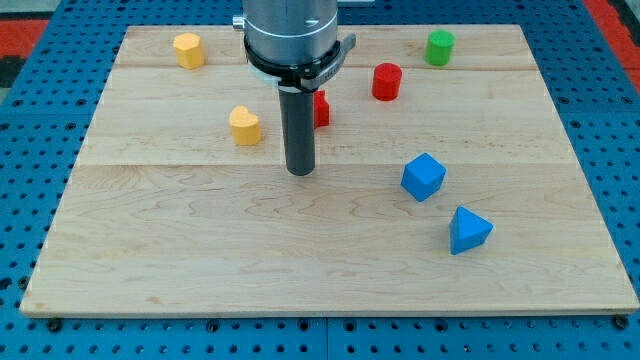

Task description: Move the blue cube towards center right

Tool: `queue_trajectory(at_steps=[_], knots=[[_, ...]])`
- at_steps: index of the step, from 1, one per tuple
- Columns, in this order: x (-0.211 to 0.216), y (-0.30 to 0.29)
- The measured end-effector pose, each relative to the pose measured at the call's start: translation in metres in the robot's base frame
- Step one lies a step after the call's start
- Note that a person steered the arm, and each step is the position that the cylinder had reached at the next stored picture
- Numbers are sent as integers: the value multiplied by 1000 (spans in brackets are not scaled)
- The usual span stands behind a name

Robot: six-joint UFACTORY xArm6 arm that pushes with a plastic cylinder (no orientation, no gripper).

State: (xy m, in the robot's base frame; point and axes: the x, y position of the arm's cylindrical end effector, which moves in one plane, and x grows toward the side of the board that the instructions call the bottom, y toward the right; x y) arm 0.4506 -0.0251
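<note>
A: Left to right, quick. What's nearest the board's [150, 250] left edge?

B: Yellow block [188, 49], roughly hexagonal, by the top-left corner. Then a yellow heart-shaped block [245, 125], lower down, left of middle.

A: And the arm?

B: Rod comes down from the top edge, my tip [300, 172] sits on the wood about mid-board, slightly left of centre. No fingers on this rig, just the rod, so nothing to call apart or together. It touches no block.

A: Anything behind it?

B: A red block [321, 108], partly hidden by the rod, shape can't be made out. It's just to the rod's right, above the tip.

A: Keep going.

B: Red cylinder [387, 81] further right, upper half of the board. Green cylinder [439, 47] near the top edge, toward the top-right corner.

A: Task block?

B: Blue cube [423, 177], right of centre, about level with my tip and well apart from it, to the tip's right. Bare wood between them.

A: Last one?

B: Blue wedge-like block [468, 230], near the cube, below and right of it, not touching, toward the bottom-right corner.
</note>
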Motion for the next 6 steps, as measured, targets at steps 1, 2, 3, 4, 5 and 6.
queue_trajectory(at_steps=[1,2,3,4,5,6], knots=[[0,18],[10,67],[23,105],[23,138],[23,159],[22,173]])
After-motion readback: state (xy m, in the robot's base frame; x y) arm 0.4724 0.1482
